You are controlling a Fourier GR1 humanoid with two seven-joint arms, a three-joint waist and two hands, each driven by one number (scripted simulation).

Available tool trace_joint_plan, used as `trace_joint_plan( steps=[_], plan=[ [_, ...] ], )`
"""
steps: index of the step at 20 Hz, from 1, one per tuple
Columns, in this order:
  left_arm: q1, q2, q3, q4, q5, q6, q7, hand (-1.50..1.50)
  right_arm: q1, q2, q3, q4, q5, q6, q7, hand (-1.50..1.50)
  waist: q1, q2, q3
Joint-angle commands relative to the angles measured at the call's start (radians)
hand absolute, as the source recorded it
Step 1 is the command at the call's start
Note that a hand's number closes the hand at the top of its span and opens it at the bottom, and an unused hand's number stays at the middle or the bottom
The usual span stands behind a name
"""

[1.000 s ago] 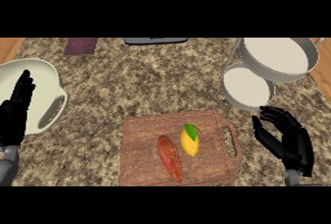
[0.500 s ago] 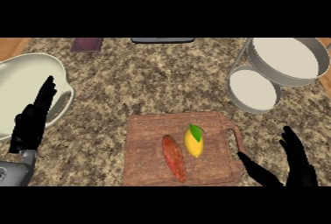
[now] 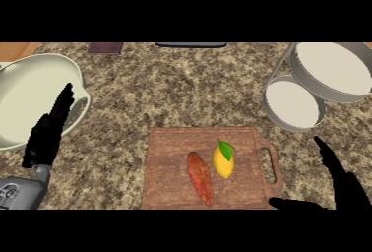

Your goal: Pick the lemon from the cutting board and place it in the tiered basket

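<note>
At the far left a cream bowl sits on the speckled counter. The left hand rests in front of its near right rim, fingers straight and pointing away, holding nothing.

Right of it, near the middle, lies the wooden cutting board, handle slot to the right. On it an orange-red vegetable, perhaps a sweet potato, lies lengthwise, and just beside it on the right lies the lemon, yellow with a green leaf at its far end. Nothing touches the lemon.

Further right, at the near corner, the right hand is spread wide, fingers straight and pointing away, the thumb reaching left to the board's near right corner. It grips nothing. Beyond it, at the far right, stands the tiered basket, a lower tier nearer and an upper one behind.

The step in hand looks like the approach to the pick. The next move likely calls for the right hand to travel left over the handle and curl round the lemon without knocking its neighbour.
</note>
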State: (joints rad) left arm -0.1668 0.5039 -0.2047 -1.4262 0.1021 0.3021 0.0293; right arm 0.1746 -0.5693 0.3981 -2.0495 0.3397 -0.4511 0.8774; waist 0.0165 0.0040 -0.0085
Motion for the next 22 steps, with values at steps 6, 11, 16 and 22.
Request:
trace_joint_plan(
  steps=[6,11,16,22],
  plan=[
    [-0.041,-0.045,-0.014,0.032,-0.041,0.018,0.011,0.0,-0.376,0.091,0.027,0.014,0.04,0.23,0.556,-1.5,0.006,0.0,0.004],
    [-0.023,-0.025,0.012,0.036,-0.02,-0.023,-0.015,0.0,-0.457,0.177,0.051,0.136,0.014,0.282,0.608,-1.5,0.008,0.0,0.005],
    [-0.051,-0.037,0.013,0.064,-0.044,-0.012,0.006,0.0,-0.479,0.235,0.082,0.244,0.046,0.307,0.602,-1.5,-0.01,0.0,0.006],
    [0.004,-0.008,0.033,-0.034,-0.021,-0.036,0.043,0.0,-0.498,0.334,0.11,0.331,0.12,0.329,0.61,-1.5,0.0,-0.006,0.006]
  ],
)
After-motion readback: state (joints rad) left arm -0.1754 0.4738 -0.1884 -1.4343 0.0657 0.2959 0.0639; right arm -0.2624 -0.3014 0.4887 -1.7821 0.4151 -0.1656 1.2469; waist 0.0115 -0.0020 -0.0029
